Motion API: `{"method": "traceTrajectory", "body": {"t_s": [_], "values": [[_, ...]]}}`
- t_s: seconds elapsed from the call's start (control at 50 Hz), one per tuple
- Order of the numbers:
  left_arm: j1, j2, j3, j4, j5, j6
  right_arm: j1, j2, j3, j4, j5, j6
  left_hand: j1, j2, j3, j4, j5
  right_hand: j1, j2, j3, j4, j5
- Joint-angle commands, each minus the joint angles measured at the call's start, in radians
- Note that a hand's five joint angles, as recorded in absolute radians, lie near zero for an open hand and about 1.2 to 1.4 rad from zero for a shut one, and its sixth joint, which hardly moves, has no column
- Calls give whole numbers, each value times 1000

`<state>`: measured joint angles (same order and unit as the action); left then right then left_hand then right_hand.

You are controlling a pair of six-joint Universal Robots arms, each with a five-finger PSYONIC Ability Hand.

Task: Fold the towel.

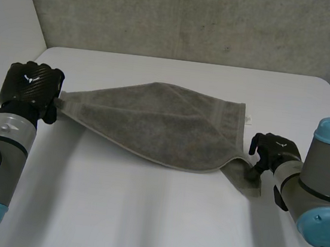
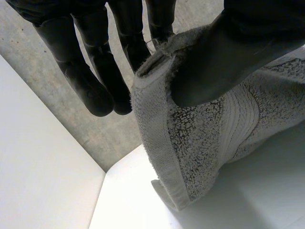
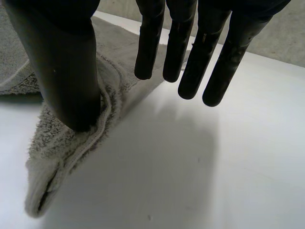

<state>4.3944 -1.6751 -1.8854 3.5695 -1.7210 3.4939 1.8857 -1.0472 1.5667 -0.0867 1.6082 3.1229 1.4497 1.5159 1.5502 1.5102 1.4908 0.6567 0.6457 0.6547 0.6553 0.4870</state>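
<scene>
Towel cloth stretches across the middle of the table, 1 end toward the left edge and the other toward the right edge. At the left end, the left hand pinches a corner. In its wrist view the thumb lies on the pile and clamps the hemmed corner against a finger, while the other fingers hang straight beside the cloth, off it. At the right end, the right hand has its thumb set on the towel just behind a corner that lies on the table. Its fingers are straight, slightly spread and clear of the cloth.

The towel is grey-brown terry with a looped, nubbly pile, a flat stitched hem along its edge and a smooth woven band near the end. It narrows to a point at each hand and widens between them, its near edge rounded like a fold. Count: 1 towel, 2 hands, 1 smooth white table.
</scene>
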Motion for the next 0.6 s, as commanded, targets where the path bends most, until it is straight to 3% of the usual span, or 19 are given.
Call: {"method": "traceTrajectory", "body": {"t_s": [0.02, 0.16, 0.2, 0.24, 0.26, 0.28, 0.38, 0.6], "values": [[0, -2, 0, 0, 0, 1, 24, -4, -4, 2, -8, 5, -53, -120, -154, -114, -269, 24, 35, 26, 26, 19], [0, -2, 2, 0, 0, 1, 26, 1, -5, 7, -28, 5, -53, -120, -154, -114, -269, 77, 88, 79, 78, 72], [0, -2, 2, 0, 0, 1, 26, 6, -7, 5, -39, 5, -53, -120, -154, -114, -269, 197, 208, 199, 199, 193], [2, -2, 3, 2, 0, 1, 24, 21, -23, 8, -63, -3, -53, -120, -154, -114, -269, 521, 532, 523, 523, 517], [2, -2, 3, 2, 0, 1, 24, 21, -23, 8, -63, -3, -53, -120, -154, -114, -269, 523, 534, 525, 525, 519], [2, 0, 9, 0, -2, 1, 21, 21, -34, 15, -65, -6, -53, -120, -154, -114, -269, 737, 748, 739, 739, 733], [13, 9, 45, -5, -3, 1, 10, -2, -89, 54, -76, -9, -53, -120, -154, -114, -269, 740, 751, 742, 741, 735], [22, 137, 193, -117, -8, -3, -7, -372, -228, 62, -83, -127, -53, -120, -154, -114, -269, 740, 751, 742, 741, 735]]}}
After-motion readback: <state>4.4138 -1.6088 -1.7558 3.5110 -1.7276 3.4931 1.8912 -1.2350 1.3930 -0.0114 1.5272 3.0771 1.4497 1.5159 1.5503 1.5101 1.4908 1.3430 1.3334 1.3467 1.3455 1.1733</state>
